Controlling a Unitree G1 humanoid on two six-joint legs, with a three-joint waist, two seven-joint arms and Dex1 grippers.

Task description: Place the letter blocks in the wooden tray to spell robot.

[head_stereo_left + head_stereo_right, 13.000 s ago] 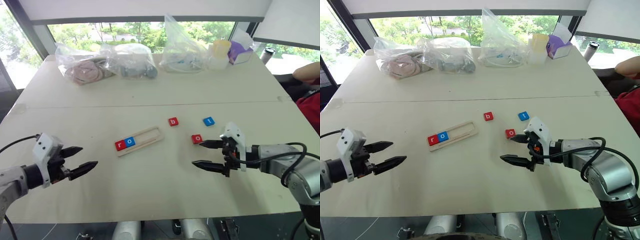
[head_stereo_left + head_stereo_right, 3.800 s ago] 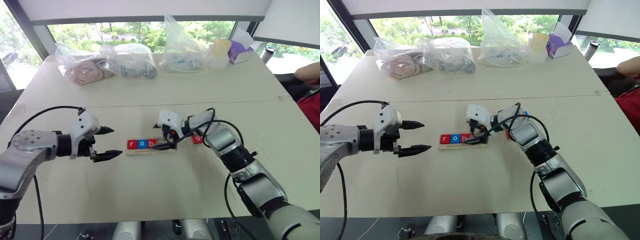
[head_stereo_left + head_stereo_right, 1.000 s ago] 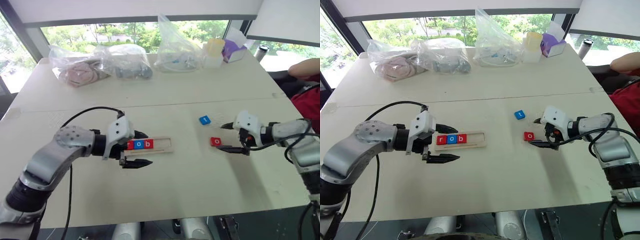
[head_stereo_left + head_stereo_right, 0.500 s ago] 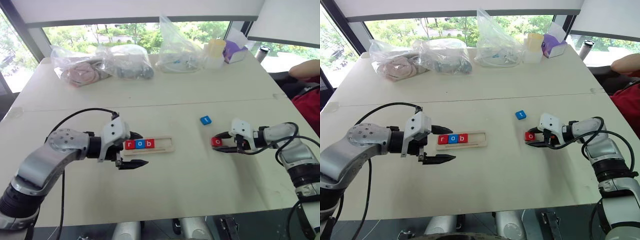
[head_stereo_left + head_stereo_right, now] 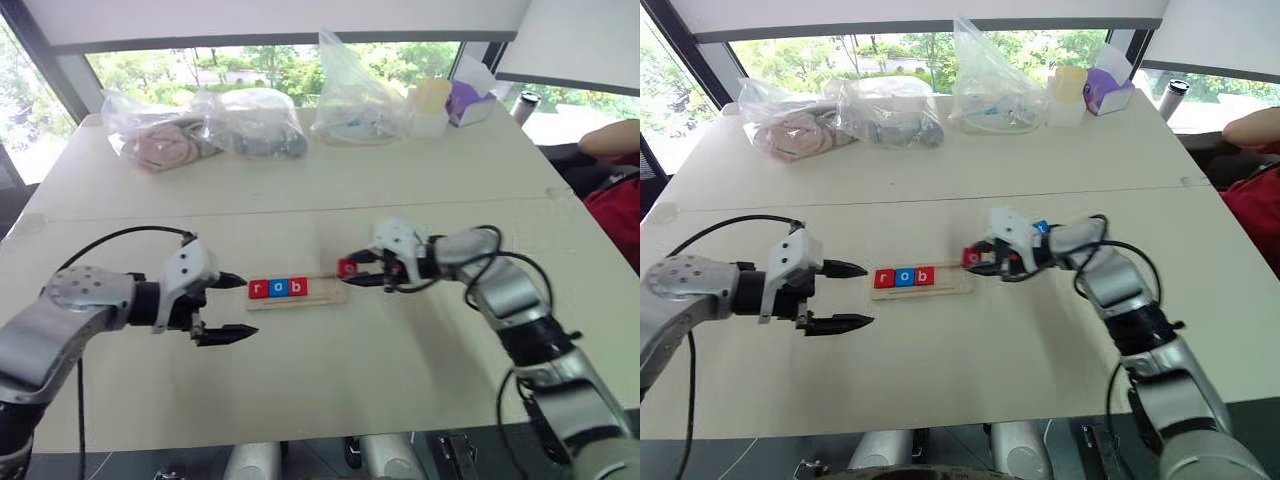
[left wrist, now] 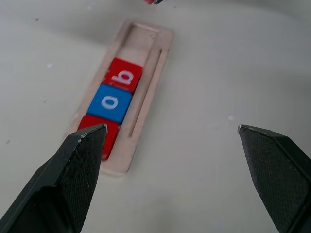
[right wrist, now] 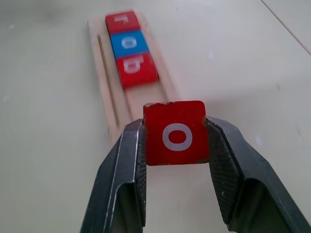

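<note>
From the left eye view, the big change over the last second is that the red o block (image 5: 347, 267) has left its spot on the right part of the table (image 5: 400, 190) and now hangs in the clamped right gripper (image 5: 350, 272) just off the open right end of the wooden tray (image 5: 330, 296), which lies near the middle of the table, somewhat toward its near edge. The tray already carries r, o and b, so this tile would be the fourth letter, leaving only the t to follow. The right arm reaches across with its forearm bent inward, its gripper pointing toward the robot's left and slightly down. The left gripper (image 5: 228, 307) has drawn back from the tray's left end and hovers there with its jaws spread wide, holding nothing. In the right eye view the same layout shows, and the blue t block (image 5: 1040, 228) peeks out just behind the right wrist, well clear of the tray. The left wrist view looks down past two widely parted black fingers (image 6: 80, 155) at the tray, with the red b block (image 6: 120, 75) and the blue o block (image 6: 110, 103) side by side and a third red tile partly hidden behind one finger; two slots beyond the b are bare. The right wrist view shows the red o pinched squarely by its side edges, upright and readable, lined up with the tray's empty end; it probably needs lowering into the slot next to b.
</note>
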